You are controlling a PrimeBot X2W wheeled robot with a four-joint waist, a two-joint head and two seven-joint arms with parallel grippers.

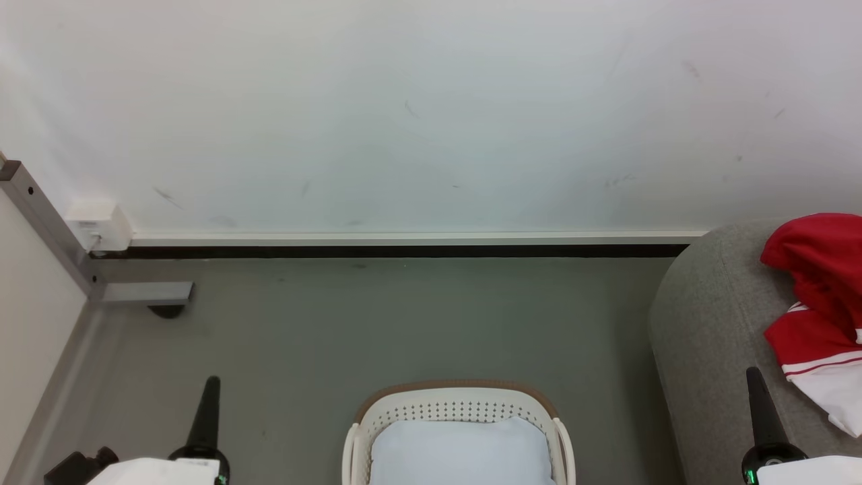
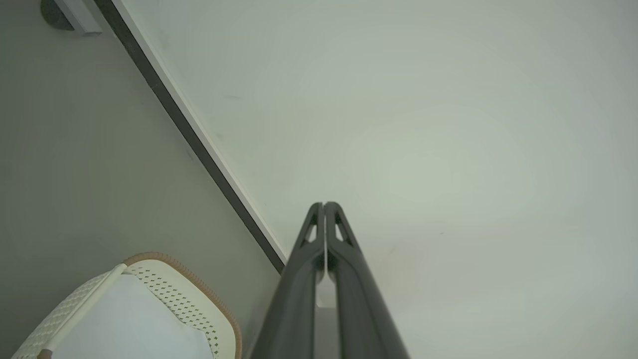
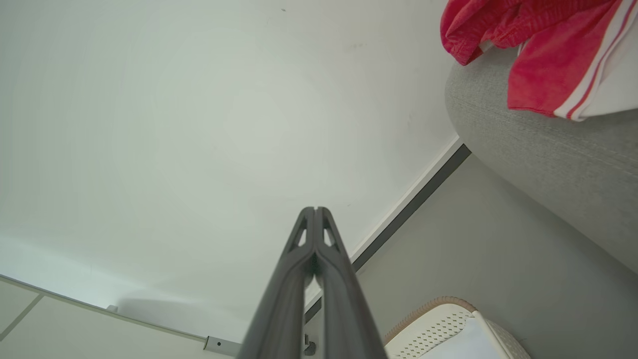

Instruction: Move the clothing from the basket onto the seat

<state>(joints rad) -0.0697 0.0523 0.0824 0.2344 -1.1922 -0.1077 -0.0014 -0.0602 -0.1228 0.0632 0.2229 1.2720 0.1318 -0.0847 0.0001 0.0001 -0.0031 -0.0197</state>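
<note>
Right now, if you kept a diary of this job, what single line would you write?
clothing: lying on seat | basket: pale pad inside, no red seen | left tool: shut, empty | right tool: shut, empty | task: looks done

Both arms sit low at the bottom of the head view, the left gripper (image 1: 211, 385) at lower left and the right gripper (image 1: 753, 374) at lower right, each with its two long dark fingers pressed together tip to tip, pointing up, holding nothing.
</note>
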